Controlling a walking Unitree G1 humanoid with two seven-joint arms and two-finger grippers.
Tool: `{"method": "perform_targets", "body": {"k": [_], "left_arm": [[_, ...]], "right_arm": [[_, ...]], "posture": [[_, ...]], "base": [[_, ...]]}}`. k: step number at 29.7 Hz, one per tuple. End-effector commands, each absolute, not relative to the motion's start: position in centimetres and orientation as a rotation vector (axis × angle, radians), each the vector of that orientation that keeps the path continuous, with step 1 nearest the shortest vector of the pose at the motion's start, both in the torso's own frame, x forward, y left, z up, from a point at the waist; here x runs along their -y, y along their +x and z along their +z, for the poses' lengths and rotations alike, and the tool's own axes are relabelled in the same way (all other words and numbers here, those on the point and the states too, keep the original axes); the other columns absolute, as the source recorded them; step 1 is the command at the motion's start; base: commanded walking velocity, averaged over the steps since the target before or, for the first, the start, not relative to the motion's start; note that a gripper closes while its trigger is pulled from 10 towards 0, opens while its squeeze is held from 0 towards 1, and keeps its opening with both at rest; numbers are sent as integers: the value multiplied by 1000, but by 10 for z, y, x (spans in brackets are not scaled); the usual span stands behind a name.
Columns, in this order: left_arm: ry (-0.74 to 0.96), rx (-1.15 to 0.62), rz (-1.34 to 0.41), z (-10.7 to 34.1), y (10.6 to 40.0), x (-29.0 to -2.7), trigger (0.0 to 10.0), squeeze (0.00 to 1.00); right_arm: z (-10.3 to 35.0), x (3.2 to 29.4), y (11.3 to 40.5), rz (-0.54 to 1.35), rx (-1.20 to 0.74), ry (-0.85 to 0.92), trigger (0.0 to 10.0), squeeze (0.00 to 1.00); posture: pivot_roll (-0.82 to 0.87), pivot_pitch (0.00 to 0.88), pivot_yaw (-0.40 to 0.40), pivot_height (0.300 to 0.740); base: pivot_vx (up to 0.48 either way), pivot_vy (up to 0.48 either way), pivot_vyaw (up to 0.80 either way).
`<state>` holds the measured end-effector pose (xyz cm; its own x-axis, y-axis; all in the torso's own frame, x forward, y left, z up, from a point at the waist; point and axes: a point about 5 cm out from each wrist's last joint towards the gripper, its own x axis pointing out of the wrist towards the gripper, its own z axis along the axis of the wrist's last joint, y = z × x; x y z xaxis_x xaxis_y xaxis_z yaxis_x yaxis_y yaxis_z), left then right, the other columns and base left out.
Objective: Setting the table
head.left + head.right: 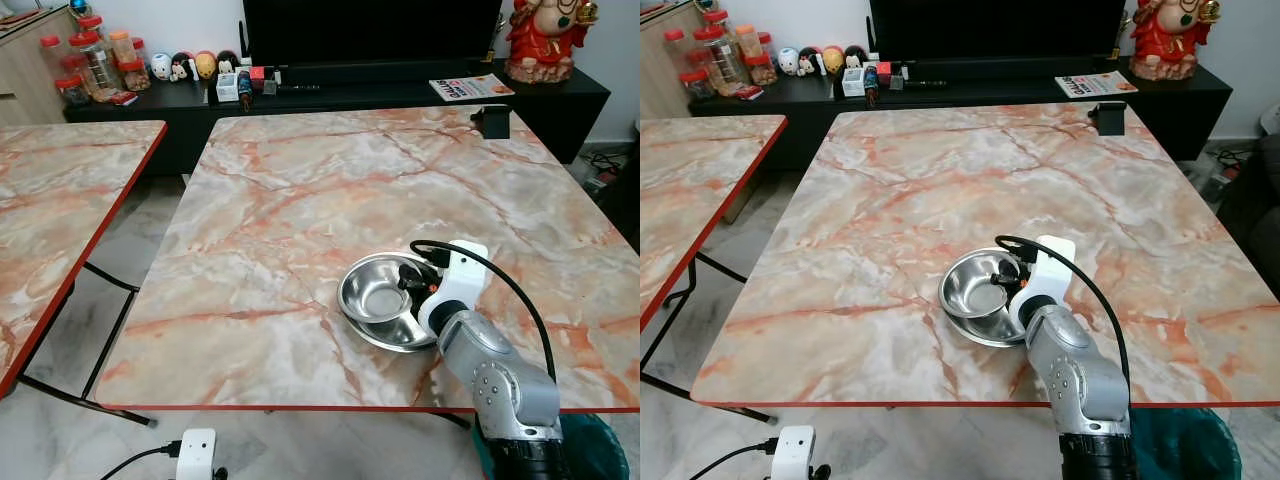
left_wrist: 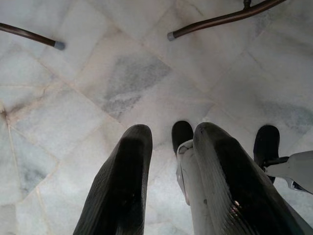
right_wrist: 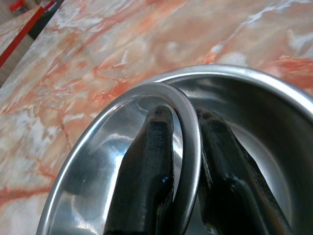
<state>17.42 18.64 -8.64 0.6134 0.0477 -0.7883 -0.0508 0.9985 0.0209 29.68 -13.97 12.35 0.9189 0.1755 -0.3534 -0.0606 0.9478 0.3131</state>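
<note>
Right gripper [image 3: 183, 161] pinches steel bowl [image 1: 372, 300] rim, one finger inside. Thin, light, rigid, slippery; rim likely best hold. Left gripper [image 2: 168, 181] idle, slightly parted.

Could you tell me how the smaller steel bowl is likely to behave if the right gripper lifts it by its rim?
Held by the right gripper at one side, the smaller bowl would probably tilt. Its polished rim looks slippery, so it may slide between the fingers. It looks thin and light, and nests inside a larger bowl that might shift with it.
</note>
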Motion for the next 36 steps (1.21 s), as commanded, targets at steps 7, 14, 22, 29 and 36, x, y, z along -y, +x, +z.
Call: {"method": "perform_targets", "body": {"k": [7,14,22,29,36], "left_arm": [[-4,-902,45,-84,178,-187,10000,0],[-8,-895,37,-83,181,-187,10000,0],[-17,-888,26,-82,184,-186,10000,0],[-41,-869,12,-80,189,-183,10000,0],[-39,-843,29,-77,193,-184,10000,0]], "right_arm": [[128,144,294,99,-390,294,10000,1000],[132,147,295,81,-385,264,10000,0],[150,153,301,49,-285,102,10000,0],[201,153,311,48,62,11,10000,0],[191,142,313,99,134,69,10000,0]], "posture": [[-64,36,62,740],[-67,34,66,740],[-70,31,71,740],[-74,25,78,740],[-68,19,77,740]], "base": [[0,0,0],[0,0,0],[0,0,0],[0,0,0],[0,0,0]]}}
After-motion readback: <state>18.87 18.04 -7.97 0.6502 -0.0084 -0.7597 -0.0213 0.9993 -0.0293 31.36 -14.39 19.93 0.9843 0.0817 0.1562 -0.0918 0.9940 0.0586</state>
